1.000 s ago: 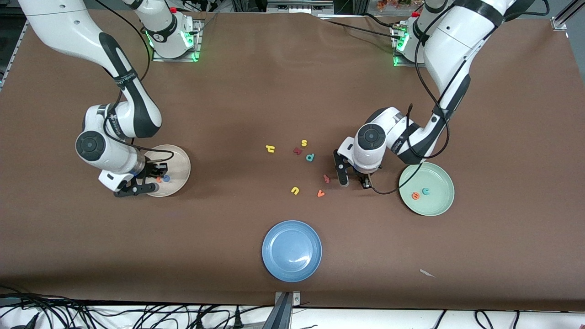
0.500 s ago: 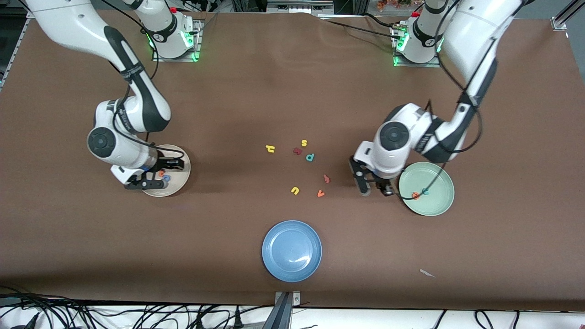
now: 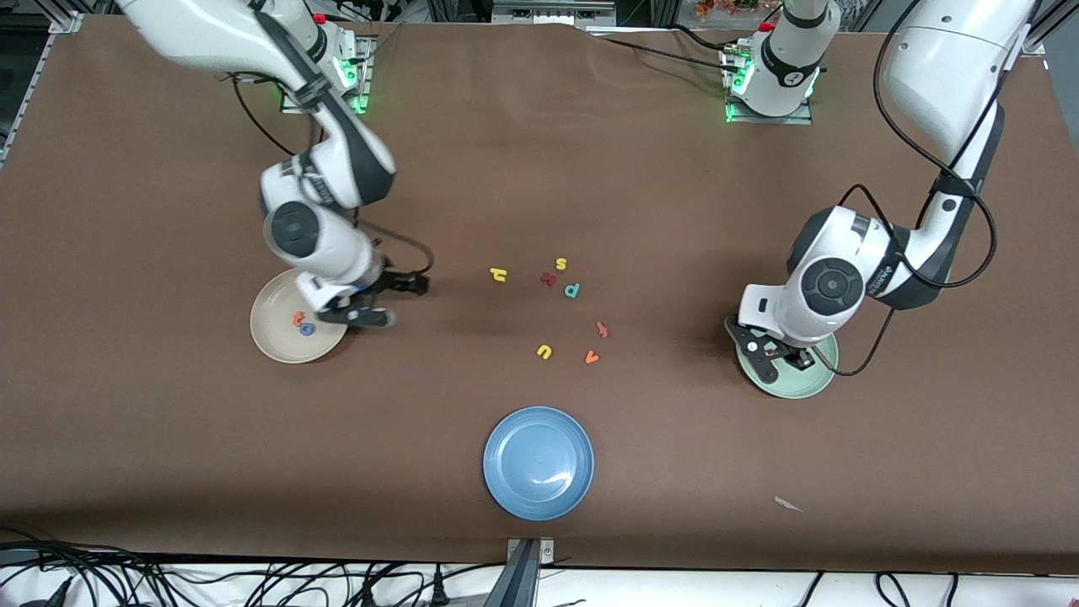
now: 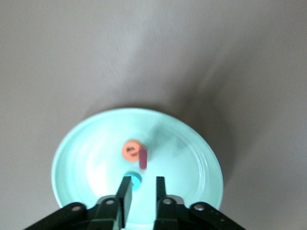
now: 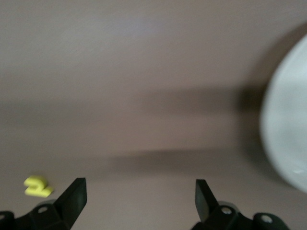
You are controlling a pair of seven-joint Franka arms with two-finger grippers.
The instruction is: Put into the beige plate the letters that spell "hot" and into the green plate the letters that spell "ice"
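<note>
Two jaws parted: left gripper (image 4: 140,188) over green plate (image 4: 76,143), right gripper (image 5: 139,196) wide, empty.

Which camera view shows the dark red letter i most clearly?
The left wrist view: the dark red i shows below the left gripper, over the green plate. In the front view the left arm hides that spot. The right wrist view does not show it.
</note>
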